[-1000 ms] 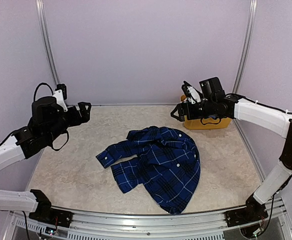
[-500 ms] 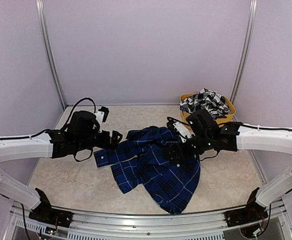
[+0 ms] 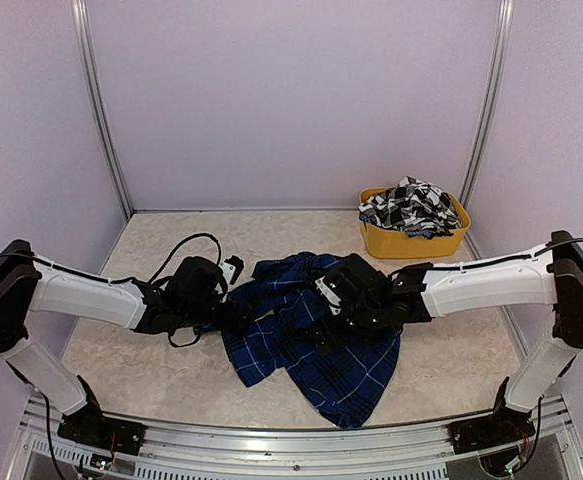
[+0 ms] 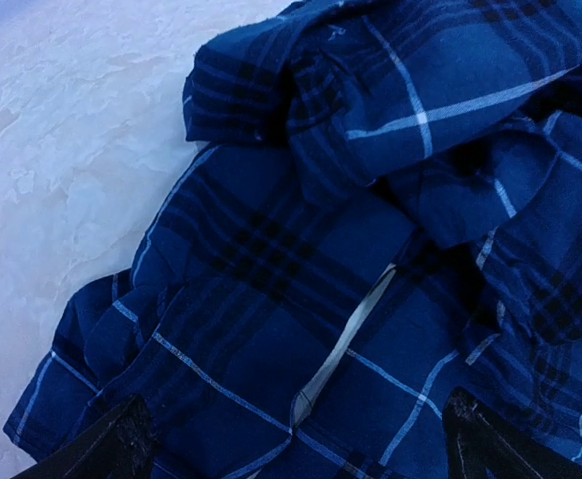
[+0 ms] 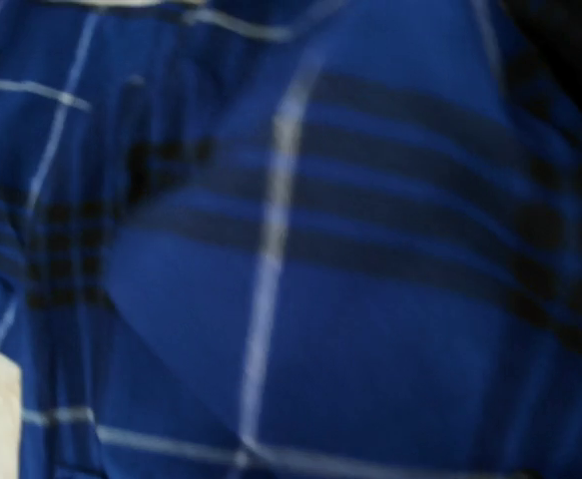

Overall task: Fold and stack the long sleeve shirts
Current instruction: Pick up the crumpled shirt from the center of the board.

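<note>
- Your blue shirt [image 3: 316, 335] lies crumpled mid-surface, toward the near edge, with no fold made yet.
- The checked shirt [image 3: 411, 203] sits heaped in the tub [image 3: 416, 244] at the far right corner.
- Your left gripper [image 4: 295, 454] is spread wide over the blue cloth and holds nothing.
- Your right gripper [image 3: 336, 315] is wide too, low on the cloth, with no grip showing.

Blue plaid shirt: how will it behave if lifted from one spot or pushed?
Probably floppy: the blue shirt lies crumpled in soft folds, so a one-point lift would likely leave the rest hanging. Pushed, it would likely bunch rather than slide whole, since the table looks rough-textured.
</note>
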{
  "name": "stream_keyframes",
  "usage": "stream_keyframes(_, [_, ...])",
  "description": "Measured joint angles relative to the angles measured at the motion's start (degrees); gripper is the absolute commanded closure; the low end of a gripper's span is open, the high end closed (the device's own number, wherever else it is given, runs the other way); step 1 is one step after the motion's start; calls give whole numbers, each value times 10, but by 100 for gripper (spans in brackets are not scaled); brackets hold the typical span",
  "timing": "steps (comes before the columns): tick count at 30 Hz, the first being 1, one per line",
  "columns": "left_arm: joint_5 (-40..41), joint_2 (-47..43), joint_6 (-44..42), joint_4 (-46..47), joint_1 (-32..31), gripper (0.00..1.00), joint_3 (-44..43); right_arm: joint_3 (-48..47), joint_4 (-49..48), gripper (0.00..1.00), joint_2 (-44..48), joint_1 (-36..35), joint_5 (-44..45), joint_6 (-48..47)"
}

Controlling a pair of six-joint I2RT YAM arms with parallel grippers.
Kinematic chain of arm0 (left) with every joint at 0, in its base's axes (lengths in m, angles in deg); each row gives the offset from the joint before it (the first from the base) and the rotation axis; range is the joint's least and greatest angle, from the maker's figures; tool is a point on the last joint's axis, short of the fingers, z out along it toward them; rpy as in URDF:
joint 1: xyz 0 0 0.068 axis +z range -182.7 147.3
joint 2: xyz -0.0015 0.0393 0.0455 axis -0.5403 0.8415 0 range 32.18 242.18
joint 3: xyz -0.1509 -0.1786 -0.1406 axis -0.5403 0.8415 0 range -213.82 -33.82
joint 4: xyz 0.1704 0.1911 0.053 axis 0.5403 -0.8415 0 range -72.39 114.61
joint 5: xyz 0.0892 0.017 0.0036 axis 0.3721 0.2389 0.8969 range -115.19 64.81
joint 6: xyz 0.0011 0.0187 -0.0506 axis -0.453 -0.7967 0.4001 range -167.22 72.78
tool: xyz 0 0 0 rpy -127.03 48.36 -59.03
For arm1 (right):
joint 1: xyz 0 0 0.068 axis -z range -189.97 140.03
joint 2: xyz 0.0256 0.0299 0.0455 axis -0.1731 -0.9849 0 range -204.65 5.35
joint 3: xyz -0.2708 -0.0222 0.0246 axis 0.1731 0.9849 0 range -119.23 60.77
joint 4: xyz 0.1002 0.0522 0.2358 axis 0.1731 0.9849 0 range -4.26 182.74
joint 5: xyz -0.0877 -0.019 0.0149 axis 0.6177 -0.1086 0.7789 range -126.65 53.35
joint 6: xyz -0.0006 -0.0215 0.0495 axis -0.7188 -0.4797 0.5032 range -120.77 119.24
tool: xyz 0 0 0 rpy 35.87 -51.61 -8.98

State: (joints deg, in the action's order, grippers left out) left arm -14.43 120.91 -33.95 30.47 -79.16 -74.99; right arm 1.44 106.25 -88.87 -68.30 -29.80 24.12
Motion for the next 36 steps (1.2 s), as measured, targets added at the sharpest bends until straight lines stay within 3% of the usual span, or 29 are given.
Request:
stream_keyframes(2, [5, 21, 3, 1, 3, 7, -3, -15, -6, 13, -17, -2, 9, -3])
stream_keyframes(4, [13, 48, 6, 0, 8, 10, -10, -34, -8, 24, -39, -2, 25, -9])
stream_keyframes(7, [25, 82, 15, -3, 15, 20, -24, -57, -6, 48, -71, -2, 64, -19])
stream_keyframes(10, [42, 113, 24, -9, 21, 38, -43, -68, 5, 71, -81, -2, 101, -34])
stream_keyframes(12, [51, 126, 33, -12, 24, 52, -54, -76, 17, 98, -80, 2, 124, -40])
stream_keyframes(17, [53, 136, 43, -16, 32, 97, -60, -76, 52, 100, -49, 19, 146, -52])
stream_keyframes(18, [49, 135, 45, -16, 35, 100, -60, -74, 59, 100, -32, 26, 146, -55])
stream_keyframes(23, [12, 90, 52, -20, 48, 100, -54, -72, 86, 100, 84, 58, 132, -74])
stream_keyframes(28, [-16, -40, 69, -24, 65, 100, -52, -94, 98, 100, 185, 85, 79, -110])
stream_keyframes(36, [-16, -208, 91, -24, 86, 100, -52, -169, 123, 100, 245, 99, 29, -161])
